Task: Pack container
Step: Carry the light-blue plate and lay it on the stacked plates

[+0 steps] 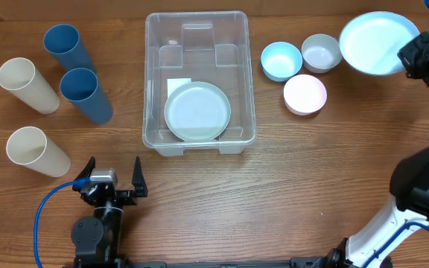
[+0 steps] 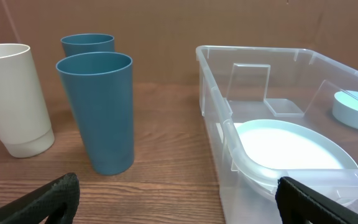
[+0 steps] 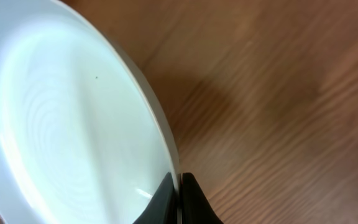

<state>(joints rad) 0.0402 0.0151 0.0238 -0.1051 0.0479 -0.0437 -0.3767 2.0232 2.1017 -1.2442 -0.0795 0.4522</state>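
Packing is barely begun: the container (image 1: 196, 14) sits mid-tabletop toward the far edge with 1 white plate (image 1: 196, 112) inside. The right gripper (image 3: 178, 186) pinches a pale blue plate (image 1: 377, 41) by its rim at the far right corner. The left gripper (image 1: 113, 173) gapes wide, empty. 4 cups (image 1: 73, 48) and 3 bowls (image 1: 281, 59) wait outside.

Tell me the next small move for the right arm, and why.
Probably lift the pale blue plate a little, then carry it left toward the container. The right gripper has its jaws shut on the plate's rim, the bowls sit in between, and the container holds only a whitish plate.
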